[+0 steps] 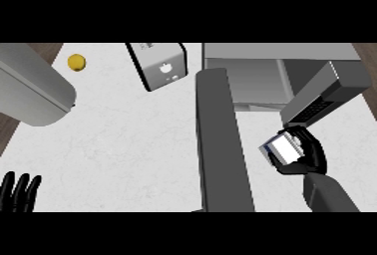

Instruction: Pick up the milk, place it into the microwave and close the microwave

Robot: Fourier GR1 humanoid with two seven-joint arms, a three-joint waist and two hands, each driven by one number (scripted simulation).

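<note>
Milk sits in the right hand, whose fingers curl around it. Its long side is tilted, top end pointing up and right toward the microwave. The left hand rests open, fingers straight up, far off to the left.

You get even, bright light on the white worktop; shadows are faint, with no glare or blur anywhere.

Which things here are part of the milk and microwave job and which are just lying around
Job: milk, held in right hand; microwave, its open door.
Lying about: yellow fruit, grey cylinder, dark-edged carton; left hand resting.
</note>
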